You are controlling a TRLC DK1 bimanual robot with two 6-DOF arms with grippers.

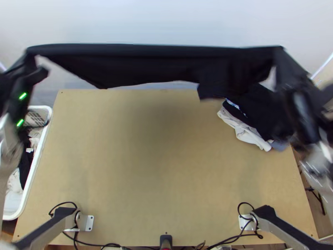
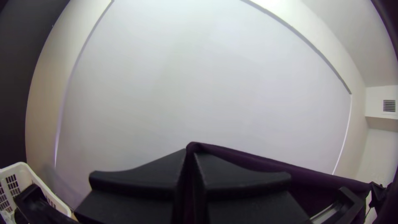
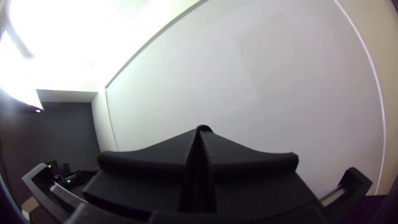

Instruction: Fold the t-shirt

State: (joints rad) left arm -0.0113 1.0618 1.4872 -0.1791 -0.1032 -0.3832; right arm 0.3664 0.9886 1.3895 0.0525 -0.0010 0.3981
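Note:
The black t-shirt (image 1: 137,62) hangs stretched between both grippers above the table's far edge, its upper edge nearly straight and its lower edge uneven. At the upper left, my left gripper (image 1: 33,62) holds one end; in the left wrist view, the left gripper (image 2: 190,166) is shut on dark cloth (image 2: 257,159) that runs off sideways. My right gripper (image 1: 283,58) has the other end at the upper right. In the right wrist view, the right gripper (image 3: 200,145) is shut, with a bit of the dark cloth (image 3: 204,128) at its fingertips.
A pile of white and dark clothes (image 1: 245,131) lies at the table's right far side, partly behind the hanging shirt. A white basket (image 1: 39,154) with clothes stands at the left edge. The wooden table (image 1: 158,166) spreads below; cables run along its near edge.

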